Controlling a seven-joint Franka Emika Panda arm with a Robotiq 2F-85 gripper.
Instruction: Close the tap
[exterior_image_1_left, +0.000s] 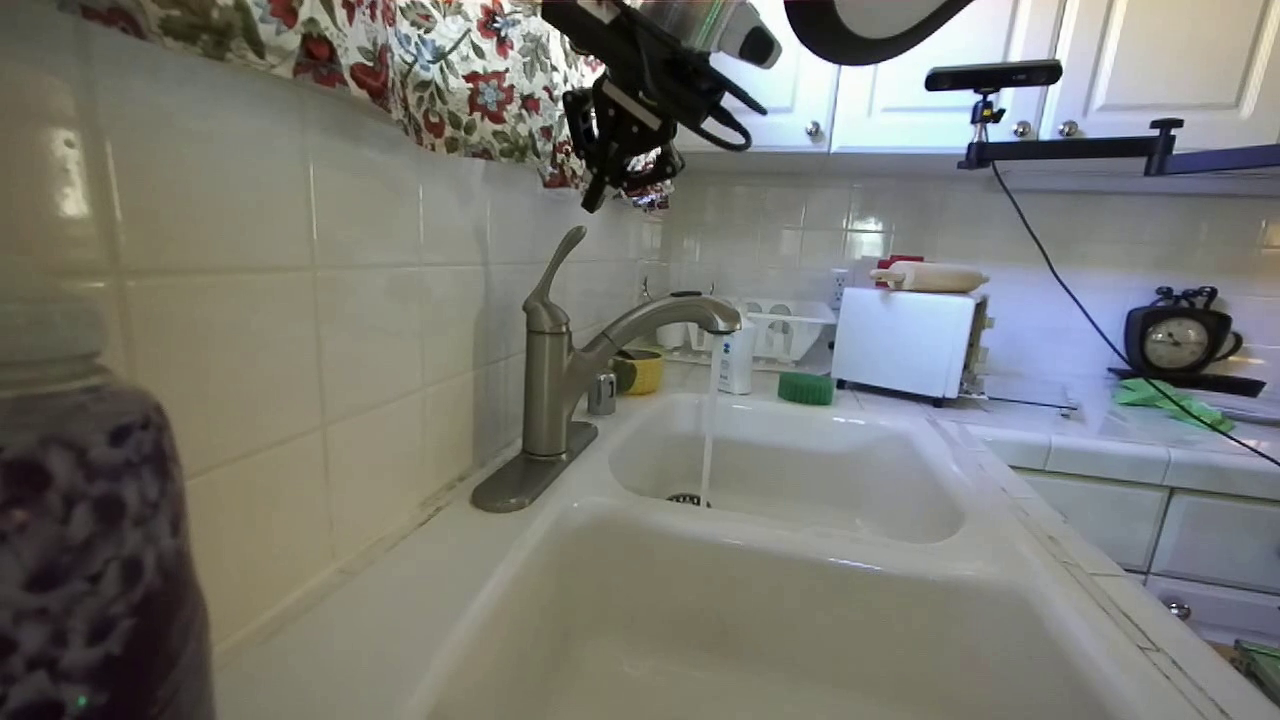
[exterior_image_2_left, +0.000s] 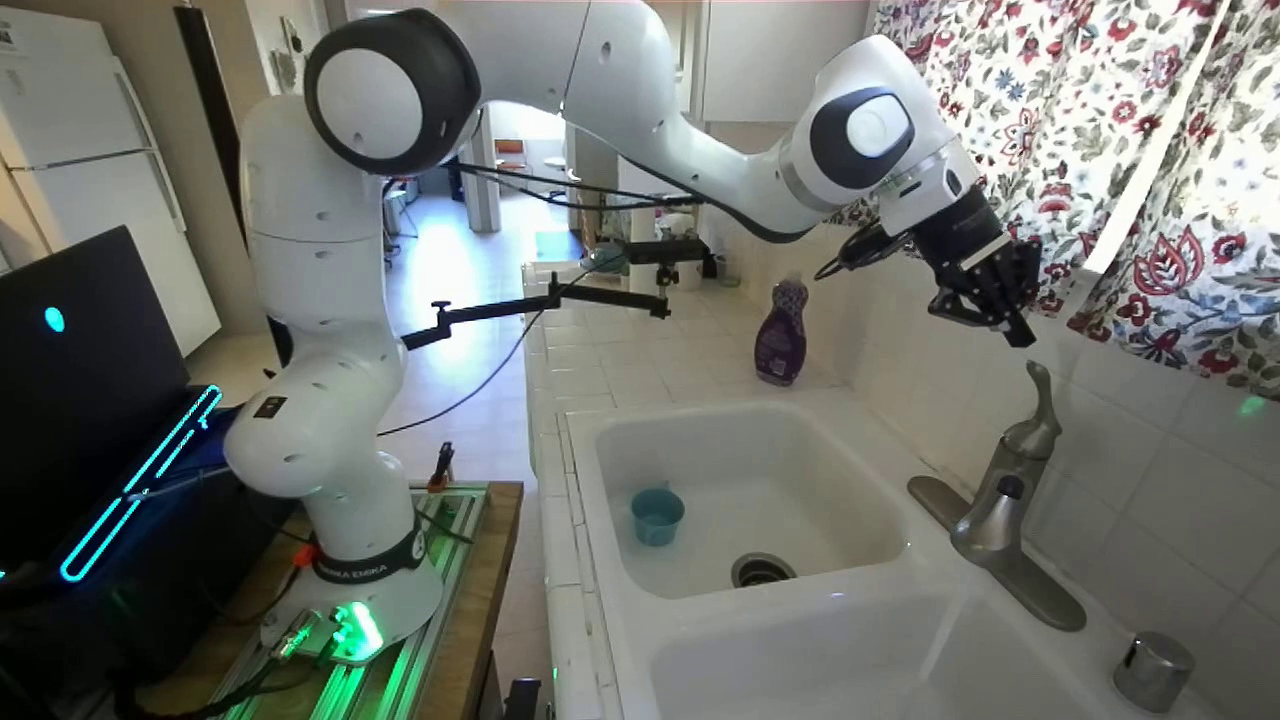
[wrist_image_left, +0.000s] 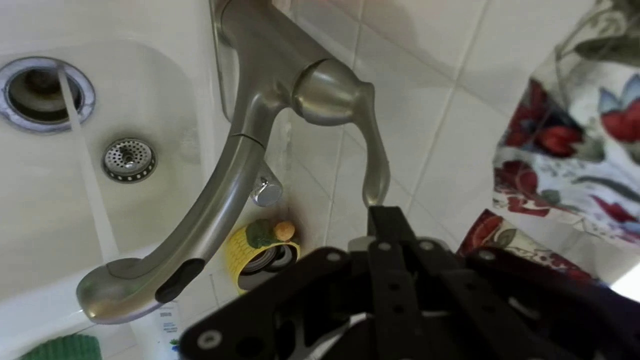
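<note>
Clenched on nothing that shows, the Robotiq gripper (exterior_image_2_left: 1018, 333) hangs just above the lever (wrist_image_left: 376, 155) of the brushed-metal kitchen faucet (exterior_image_1_left: 547, 390). Both exterior views show a small gap between its fingertips (exterior_image_1_left: 593, 194) and the lever; the wrist view lines the two up so closely that it alone could not settle whether they touch.

In an exterior view the upright faucet is on the left, beside the tiled wall (exterior_image_1_left: 230, 370), its spout (exterior_image_1_left: 668, 311) reaching right over the far basin (exterior_image_1_left: 830, 460) of the white double sink (exterior_image_1_left: 800, 553). Water (wrist_image_left: 91, 175) runs from it in a thin stream, so I judge the task not yet done.

The coming move turns on how the lever lies: almost straight below the fingertips, perhaps a little to the wall side, its long axis rising steeply from the top of the faucet, the lever's tip (exterior_image_1_left: 572, 238) leaning right in an exterior view. Pressing straight down that axis would probably achieve little; the fingertips likely need to catch one flank and push the lever over. Which direction stops the flow, I cannot tell. Slipping off so narrow an end seems the main risk.
</note>
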